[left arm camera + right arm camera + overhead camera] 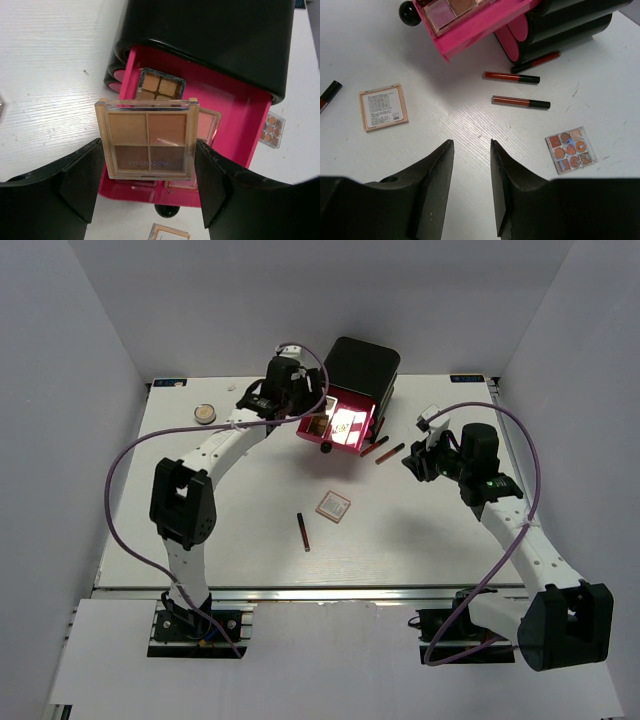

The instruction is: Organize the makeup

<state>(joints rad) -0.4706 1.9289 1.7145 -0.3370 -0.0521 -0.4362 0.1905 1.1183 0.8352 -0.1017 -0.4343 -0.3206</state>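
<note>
**Palette Poised Over the Drawer**

The left tool [148, 167] was clamped on the eyeshadow palette [147, 135] by its side edges, above the open pink drawer [235, 125] of the black box [210, 40] at the desk's far edge. Best play, I'd say: lower it level beside the palettes already inside [160, 86], then let go. The right tool [471, 145] hung part-open and empty near the red sticks [511, 76].

The four-pan eyeshadow palette [147, 145] shows tan, peach and brown squares in a beige frame. The drawer [235, 115] is hot pink, the box [210, 40] black. The slim sticks [511, 77] are dark red with black caps.
</note>
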